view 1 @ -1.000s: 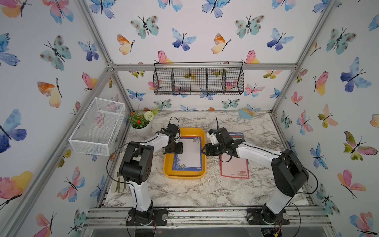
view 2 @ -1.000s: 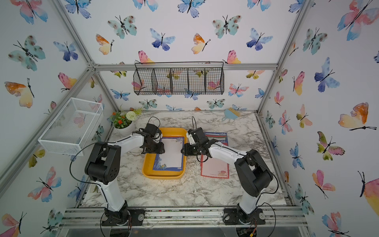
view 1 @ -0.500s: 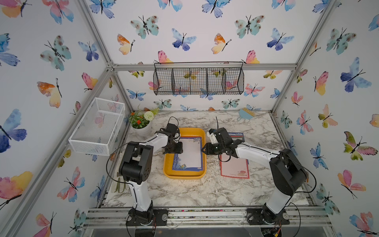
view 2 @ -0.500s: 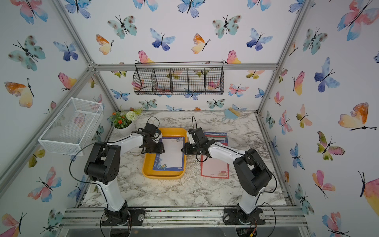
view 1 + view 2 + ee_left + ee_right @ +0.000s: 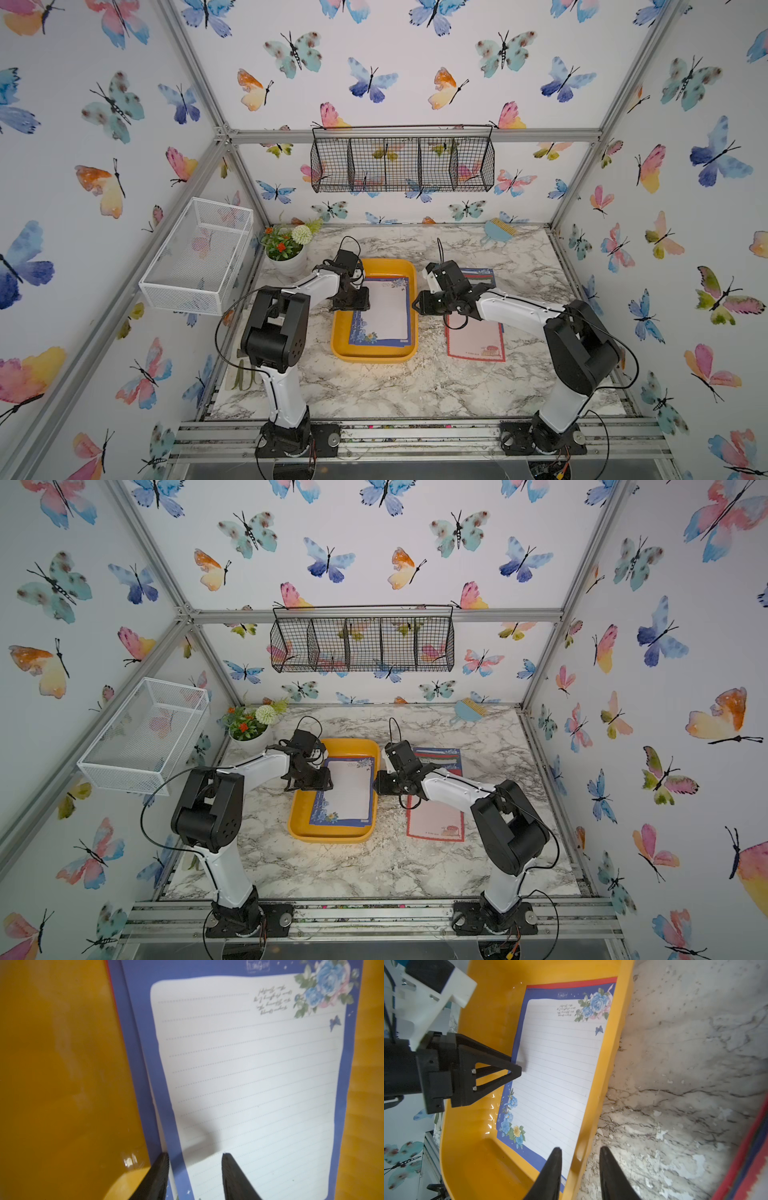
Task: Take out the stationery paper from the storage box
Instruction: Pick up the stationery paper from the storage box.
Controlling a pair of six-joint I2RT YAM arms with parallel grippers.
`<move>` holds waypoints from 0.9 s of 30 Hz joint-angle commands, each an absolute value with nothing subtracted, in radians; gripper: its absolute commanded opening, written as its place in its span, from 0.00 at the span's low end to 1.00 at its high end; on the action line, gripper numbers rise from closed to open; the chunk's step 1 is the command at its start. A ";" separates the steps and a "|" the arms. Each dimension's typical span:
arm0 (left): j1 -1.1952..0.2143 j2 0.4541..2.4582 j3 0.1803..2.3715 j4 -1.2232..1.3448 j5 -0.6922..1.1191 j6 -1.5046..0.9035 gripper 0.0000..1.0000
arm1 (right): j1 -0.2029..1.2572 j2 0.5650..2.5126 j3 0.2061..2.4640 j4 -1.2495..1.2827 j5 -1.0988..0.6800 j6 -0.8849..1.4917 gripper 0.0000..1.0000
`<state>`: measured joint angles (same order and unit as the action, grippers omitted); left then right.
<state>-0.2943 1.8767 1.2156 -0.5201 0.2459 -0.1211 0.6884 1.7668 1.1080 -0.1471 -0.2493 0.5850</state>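
Only blurred cursive marks the stationery paper [image 5: 259, 1084]; none of it legible.

Marble-pattern tabletop [image 5: 395, 386]: enclosed by butterfly-print walls [image 5: 374, 79] on an aluminium frame [image 5: 415, 136]. Black wire basket [image 5: 402, 164], divided into compartments: hung on the back wall at 12 o'clock. White mesh basket [image 5: 199, 257]: mounted on the side wall at 9 o'clock. Potted flowers [image 5: 286, 249], white pot: tabletop corner at 11 o'clock. Pale blue brush-like tool [image 5: 498, 232]: at 1 o'clock, against the back wall.

Marble table [image 5: 395, 386]: storage box [image 5: 374, 355], red-bordered stationery paper [image 5: 473, 340], flower pot [image 5: 291, 267], blue brush [image 5: 496, 232].
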 commanded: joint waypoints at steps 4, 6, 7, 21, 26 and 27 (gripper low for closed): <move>-0.288 1.883 1.229 -0.506 0.319 -0.126 0.40 | 0.692 1.807 1.114 -0.141 -0.285 0.594 0.30; -0.288 1.874 1.223 -0.495 0.337 -0.129 0.39 | 0.693 1.813 1.114 -0.134 -0.293 0.597 0.29; -0.288 1.868 1.221 -0.488 0.348 -0.132 0.38 | 0.693 1.814 1.112 -0.130 -0.297 0.599 0.29; -0.265 1.810 1.179 -0.416 0.538 -0.175 0.29 | 0.693 1.822 1.098 -0.099 -0.322 0.618 0.16; -0.250 1.793 1.160 -0.392 0.612 -0.196 0.29 | 0.692 1.827 1.092 -0.088 -0.332 0.624 0.12; -0.249 1.793 1.158 -0.390 0.619 -0.197 0.29 | 0.692 1.829 1.092 -0.085 -0.336 0.626 0.12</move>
<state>-0.2558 1.8290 1.1698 -0.4107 0.5419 -0.1818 0.6880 1.8061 1.1042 -0.0956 -0.3214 0.6350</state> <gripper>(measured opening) 0.287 0.132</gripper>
